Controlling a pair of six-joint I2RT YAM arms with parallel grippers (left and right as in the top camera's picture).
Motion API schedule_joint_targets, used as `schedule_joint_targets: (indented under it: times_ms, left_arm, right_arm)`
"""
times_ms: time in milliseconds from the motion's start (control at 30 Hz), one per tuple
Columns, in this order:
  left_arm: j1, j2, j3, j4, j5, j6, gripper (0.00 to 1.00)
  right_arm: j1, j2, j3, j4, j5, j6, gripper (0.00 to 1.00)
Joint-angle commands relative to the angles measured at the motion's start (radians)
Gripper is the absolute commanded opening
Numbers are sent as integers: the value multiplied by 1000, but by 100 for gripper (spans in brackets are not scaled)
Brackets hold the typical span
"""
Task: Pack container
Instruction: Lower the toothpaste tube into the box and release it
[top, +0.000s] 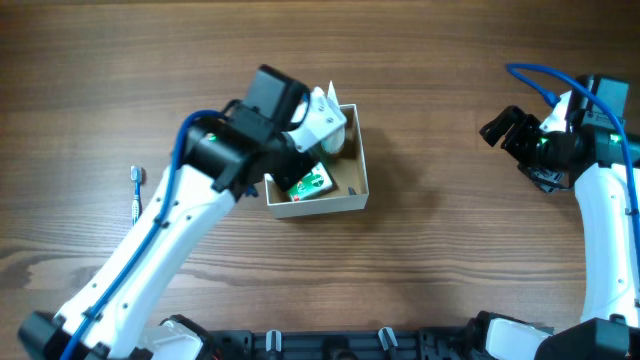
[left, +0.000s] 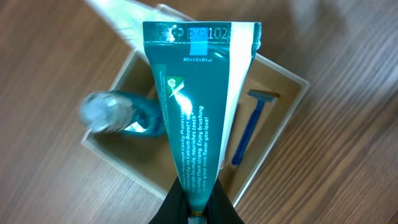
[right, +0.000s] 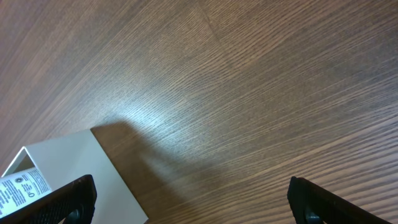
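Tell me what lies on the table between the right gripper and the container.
Nothing lies there. In the overhead view, the table between the right gripper and the container is bare wood; the right wrist view shows the same.

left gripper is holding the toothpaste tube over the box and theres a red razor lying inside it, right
Not quite. The razor is blue, not red, as the left wrist view shows. The rest holds: the left gripper holds the toothpaste tube over the container, and the razor lies inside it.
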Motion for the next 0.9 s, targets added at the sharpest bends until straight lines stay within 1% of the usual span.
schedule_joint_targets:
  times_ms: [0,33,167,233,267,333,367,400,467,533,600,700,733,767,833,867]
  left_arm:
    - [-32,97,12,5,27,70,4]
    - [-35,136,12,6,27,70,4]
    - [-35,184,12,19,27,70,6]
    - [-34,211,12,30,27,70,16]
    - [-34,222,12,33,27,70,18]
    - [-34,242,12,45,27,70,18]
    - [-34,251,12,53,27,70,22]
    - [-34,257,12,63,27,70,37]
    - [-34,257,12,63,26,70,39]
    - [-34,236,13,53,16,59,56]
    - [-34,194,17,36,-36,-2,60]
    - [-29,105,19,2,-147,-137,67]
    - [-20,74,18,-15,-180,-169,71]
    - [-2,39,18,-37,-217,-204,82]
    - [68,-13,18,-73,-254,-239,85]
    - [112,-26,18,-83,-255,-259,88]
  right_arm:
    - [-2,-13,-2,3,-16,-10,100]
    - [-2,-13,-2,3,-16,-10,100]
    - [-2,-13,-2,2,-16,-10,100]
    - [-2,-13,-2,2,-16,-10,100]
    - [-2,-13,-2,2,-16,-10,100]
    - [-2,-13,-2,2,-16,-10,100]
    - [-2,-13,-2,2,-16,-10,100]
    - [-2,-13,-2,2,-16,-10,100]
    - [-2,-13,-2,1,-16,-10,100]
    - [-2,-13,-2,1,-16,-11,100]
    - [-2,-13,-2,1,-16,-11,100]
    - [-2,-13,-2,2,-16,-11,100]
    - [-2,-13,-2,3,-16,-11,100]
    - [-2,-13,-2,3,-16,-11,100]
    - [-2,-13,-2,3,-15,-11,100]
    - [-2,-13,-2,3,-15,-11,100]
